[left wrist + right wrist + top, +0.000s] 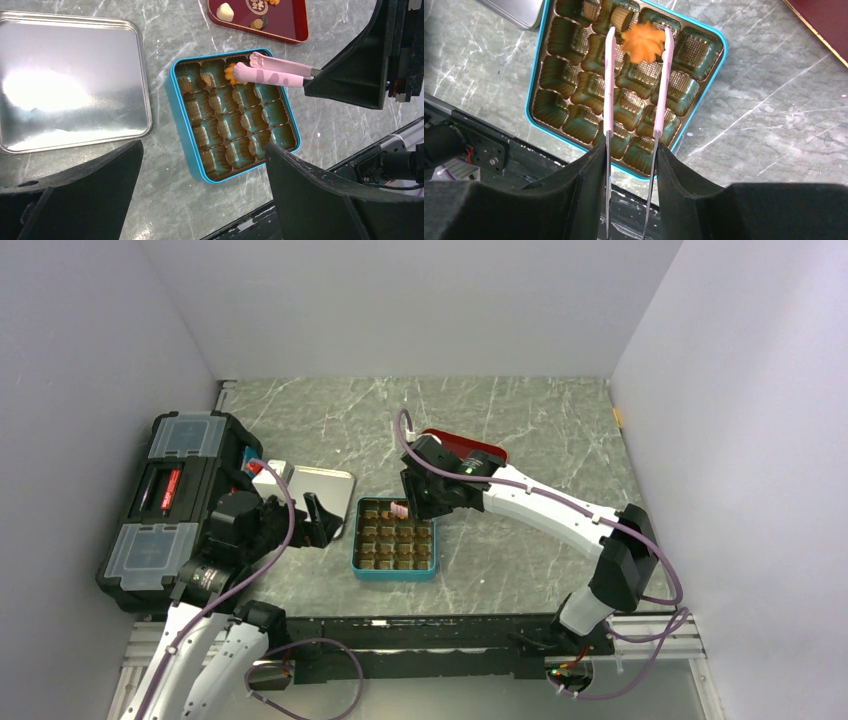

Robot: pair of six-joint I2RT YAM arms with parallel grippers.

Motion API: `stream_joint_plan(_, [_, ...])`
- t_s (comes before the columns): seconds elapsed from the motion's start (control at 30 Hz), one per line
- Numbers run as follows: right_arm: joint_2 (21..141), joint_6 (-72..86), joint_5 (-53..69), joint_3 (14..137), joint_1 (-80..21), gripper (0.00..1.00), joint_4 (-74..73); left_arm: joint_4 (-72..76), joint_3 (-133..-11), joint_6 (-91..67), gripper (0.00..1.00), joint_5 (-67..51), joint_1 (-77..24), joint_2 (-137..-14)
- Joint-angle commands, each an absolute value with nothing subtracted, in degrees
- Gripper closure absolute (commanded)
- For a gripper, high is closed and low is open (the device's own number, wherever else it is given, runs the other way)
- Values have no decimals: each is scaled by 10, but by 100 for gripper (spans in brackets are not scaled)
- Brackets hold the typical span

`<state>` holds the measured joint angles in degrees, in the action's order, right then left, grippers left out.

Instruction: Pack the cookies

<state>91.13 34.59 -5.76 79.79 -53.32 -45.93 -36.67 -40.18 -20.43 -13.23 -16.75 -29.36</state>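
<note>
Orange flower cookie (643, 44) between tips of pink tongs (270, 77), upper centre of right wrist view, over top-row cell of teal tin (688, 47). Right pincer (630, 160) clamped on tongs, cookie straight ahead along their long axis. Left pincer (202, 147) wide apart, idle.

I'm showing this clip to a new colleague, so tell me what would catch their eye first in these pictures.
First, the orange flower-shaped cookie between the tips of the thin pink tongs, which the right gripper holds over the far row of the square teal tin, mid-table. Next, the shiny flat silver lid left of the tin and the dark red tray with other cookies behind it.
</note>
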Motion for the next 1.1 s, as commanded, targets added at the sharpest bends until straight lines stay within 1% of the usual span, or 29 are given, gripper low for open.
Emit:
stream_joint_plan(0.0, [906, 353, -70, 819, -531, 59, -441, -349, -414, -199, 1, -132, -170, -291])
stream_joint_plan(0.5, [901, 352, -73, 826, -531, 58, -445, -349, -414, -199, 1, -132, -170, -290])
stream_joint_plan(0.73, [889, 344, -102, 844, -529, 58, -465, -349, -414, -199, 1, -132, -170, -290])
stream_joint_plan(1.07, [870, 324, -107, 846, -486, 59, -471, -349, -414, -199, 1, -132, -170, -293])
